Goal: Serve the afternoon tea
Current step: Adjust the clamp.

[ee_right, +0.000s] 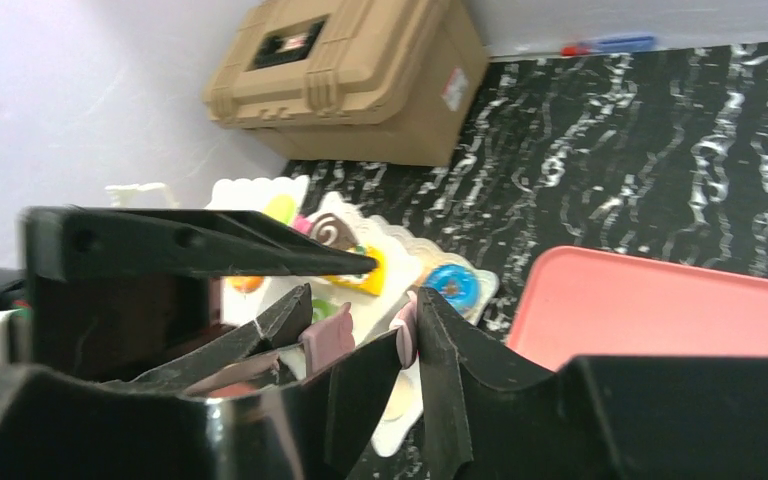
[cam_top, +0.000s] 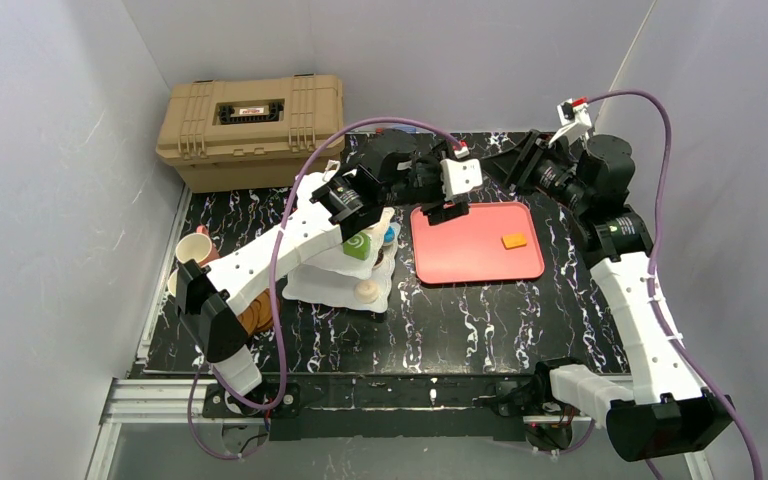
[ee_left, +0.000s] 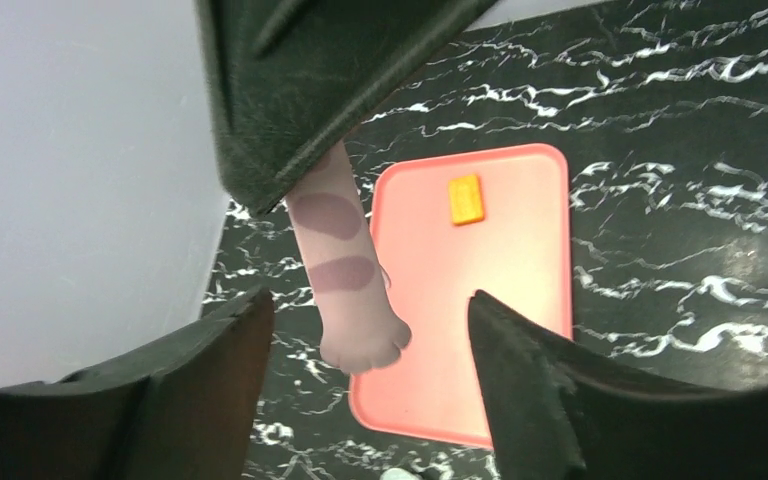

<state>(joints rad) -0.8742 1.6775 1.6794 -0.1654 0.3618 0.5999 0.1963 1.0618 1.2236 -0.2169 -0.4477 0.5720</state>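
We judge this a handover: our right gripper (ee_right: 407, 338) is clamped on the pink cat-paw tongs (ee_left: 345, 280) over the red tray (ee_left: 520, 260) edge. Our left gripper (ee_left: 370, 302) straddles them, jaws wide apart. Next, the left likely closes squarely before the right lets go.

Pale grey walls (cam_top: 60, 150), black white-veined tabletop (cam_top: 480, 320), even light

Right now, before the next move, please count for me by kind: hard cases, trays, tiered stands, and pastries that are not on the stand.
Hard case: 1
Tray: 1
Tiered stand: 1
Pastries off the stand: 1 (orange piece on the tray)
Total: 4
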